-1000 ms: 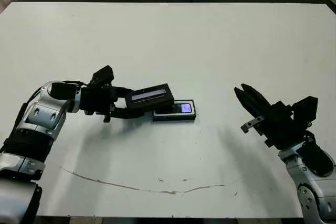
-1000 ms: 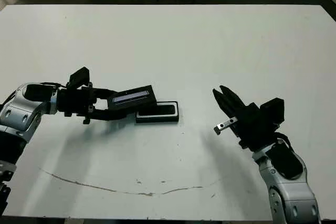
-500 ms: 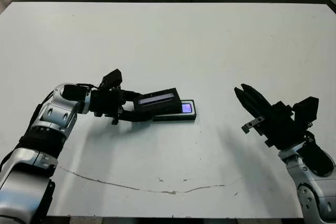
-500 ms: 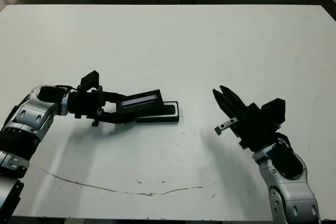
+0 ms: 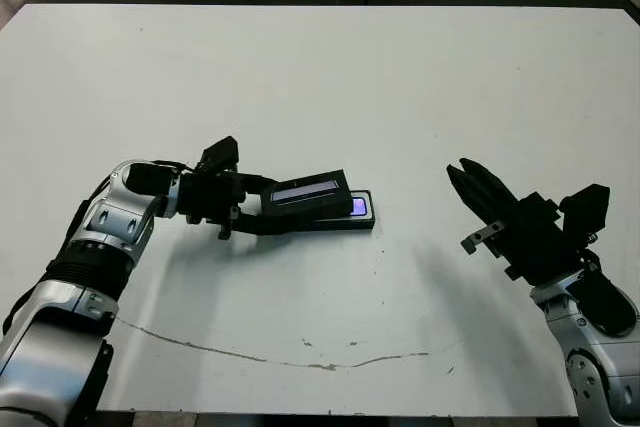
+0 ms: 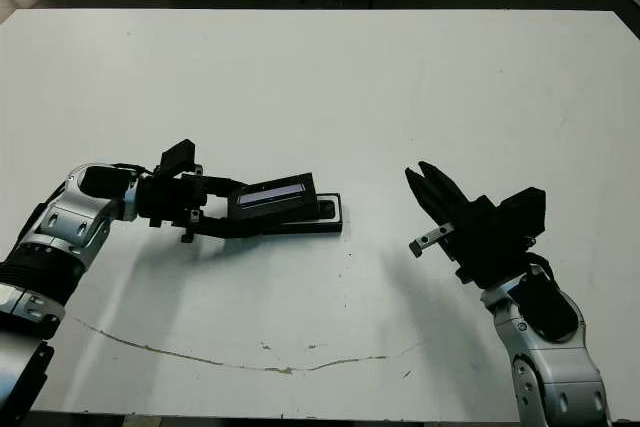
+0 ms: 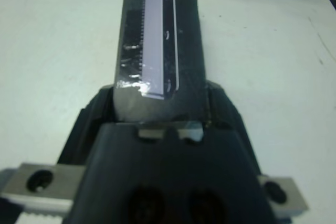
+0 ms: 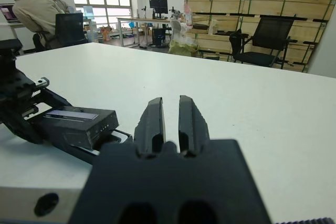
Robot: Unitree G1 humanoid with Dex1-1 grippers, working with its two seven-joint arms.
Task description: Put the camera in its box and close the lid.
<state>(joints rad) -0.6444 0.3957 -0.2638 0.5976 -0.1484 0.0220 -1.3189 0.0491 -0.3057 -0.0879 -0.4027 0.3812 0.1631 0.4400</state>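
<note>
Lid (image 5: 310, 193), clamped in our left gripper (image 5: 262, 205), has slid further over the box (image 5: 345, 221) than before, tilted, hiding most of it; our right gripper (image 5: 462, 179) stays shut above the counter (image 5: 400, 77).

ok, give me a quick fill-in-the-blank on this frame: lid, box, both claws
1. The lid is held by the ____ claw.
2. The lid sits tilted over the box, so the box is not yet ____.
3. The purplish spot at the box's uncovered end belongs to the ____.
4. The right claw holds ____.

Missing words: left; closed; camera; nothing
</note>
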